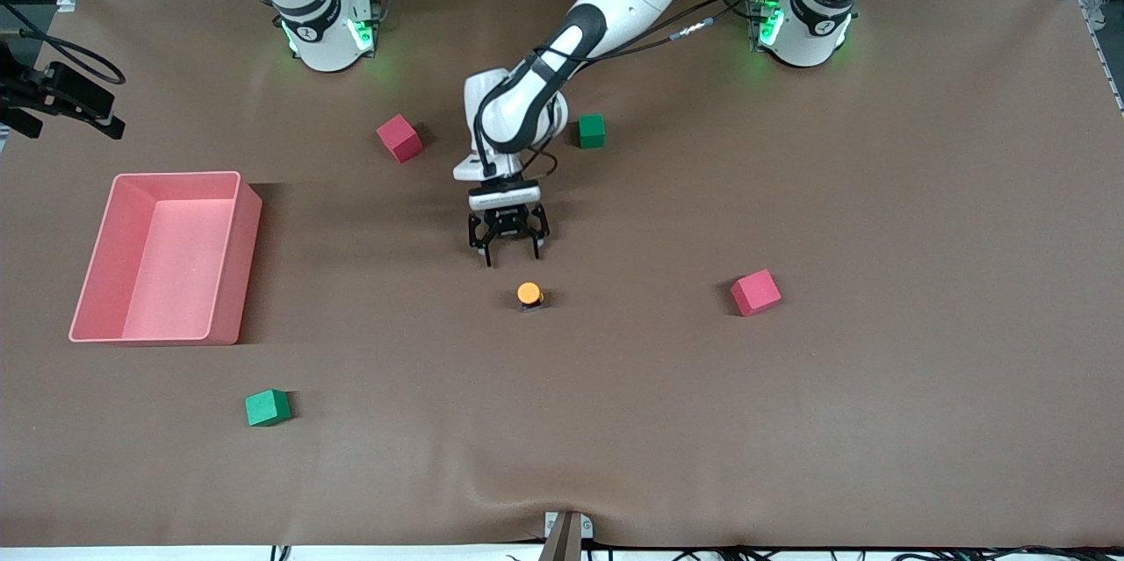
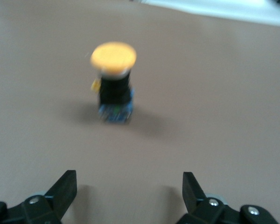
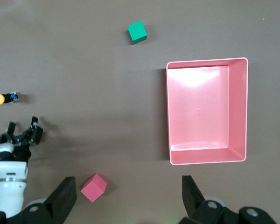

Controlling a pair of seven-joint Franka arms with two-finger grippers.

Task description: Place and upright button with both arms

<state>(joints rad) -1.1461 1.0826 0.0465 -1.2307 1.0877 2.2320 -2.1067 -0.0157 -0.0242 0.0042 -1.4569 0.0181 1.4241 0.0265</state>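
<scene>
Fingers [image 2: 65,189] of the left gripper [image 1: 509,250] stand spread and empty just beside the tiny black push-button with orange cap [image 1: 529,294], upright mid-bench; a careless retreat could clip and topple it. The right gripper [image 3: 128,196], fingers also spread, waits high up, off to the side of the pink plastic tray [image 3: 206,111].

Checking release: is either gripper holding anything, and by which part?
Nothing held. Left gripper is open, clear of the button, which stands upright on the table. Right gripper is open, empty, waiting.
</scene>
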